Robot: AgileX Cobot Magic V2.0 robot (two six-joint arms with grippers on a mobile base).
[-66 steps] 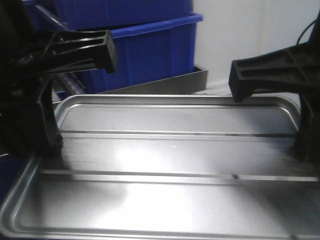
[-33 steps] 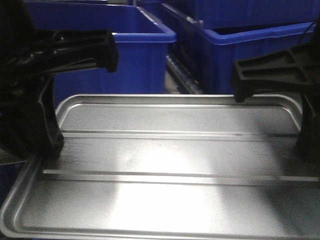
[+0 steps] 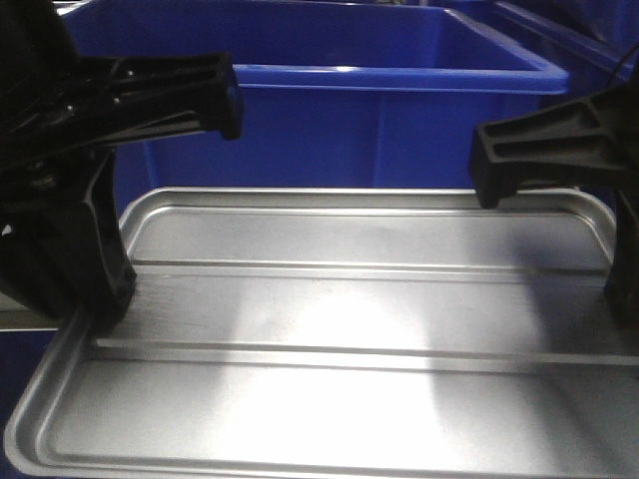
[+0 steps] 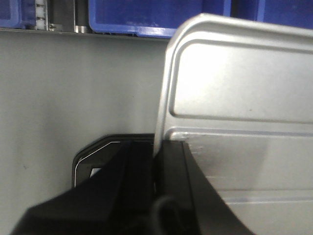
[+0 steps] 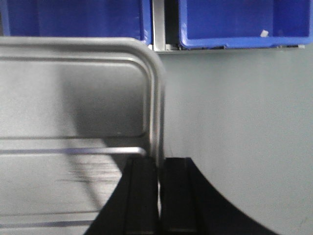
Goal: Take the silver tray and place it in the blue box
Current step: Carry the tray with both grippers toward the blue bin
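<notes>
Front view: the silver tray (image 3: 339, 299) fills six o'clock, lying short of the blue box (image 3: 329, 130) at twelve. Left wrist view: the left gripper (image 4: 156, 171), at six o'clock, pinches the tray's rim between clenched fingers. Right wrist view: the right gripper (image 5: 159, 191), also at six o'clock, clamps the opposite rim.

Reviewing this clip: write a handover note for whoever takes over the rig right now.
Left gripper: shut on the left rim of the silver tray.
Right gripper: shut on the tray's right rim.
Position: the tray is held roughly level between both arms, directly in front of the blue box, not inside it.
Done: two-armed grasp, tray lined up with the box.
Left: carry the tray over the box rim, lower it in, open both grippers.
</notes>
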